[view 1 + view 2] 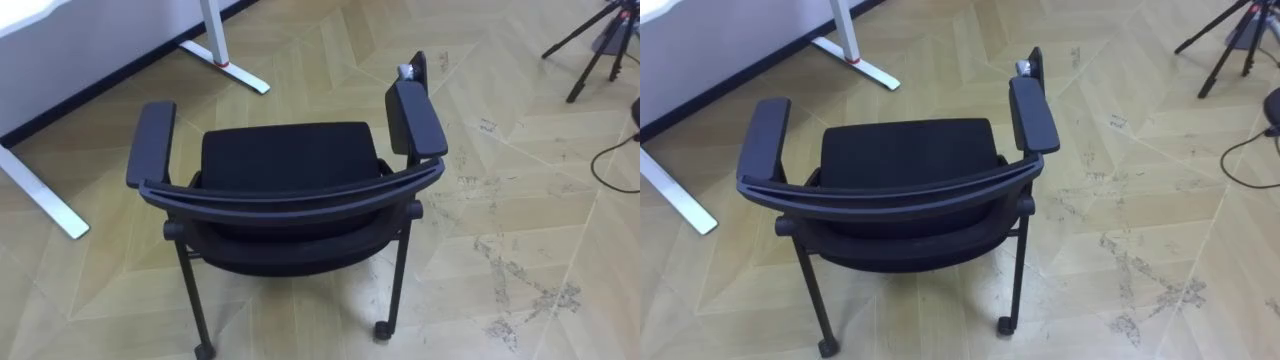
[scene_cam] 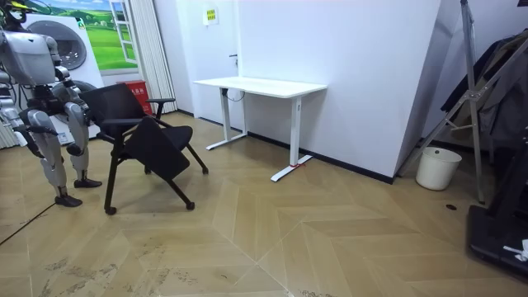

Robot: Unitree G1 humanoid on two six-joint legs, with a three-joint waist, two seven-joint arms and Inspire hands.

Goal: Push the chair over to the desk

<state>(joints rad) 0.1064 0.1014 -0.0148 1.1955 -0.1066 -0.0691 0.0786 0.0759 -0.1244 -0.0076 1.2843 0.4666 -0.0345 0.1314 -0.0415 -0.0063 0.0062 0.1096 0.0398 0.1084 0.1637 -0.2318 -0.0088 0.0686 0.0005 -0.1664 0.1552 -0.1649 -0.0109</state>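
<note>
Chair (image 1: 285,160) stands on the wooden floor (image 1: 500,150) right in front of the robot, its curved backrest (image 1: 290,197) turned toward the robot and its seat facing a white desk (image 2: 260,85) by the wall. That seems the sensible way round for a push: the top rail of the backrest is the nearest thing to lean on, and the casters (image 1: 383,330) under the back legs should let it roll. From the room view the robot is close behind the chair with its arms lowered. Its right hand (image 2: 35,144) is at the room view's left and its left hand (image 2: 80,148) is nearer the chair; both are fully open, but I cannot tell whether the left one touches the frame. The push looks not yet begun, with open floor ahead to the desk
</note>
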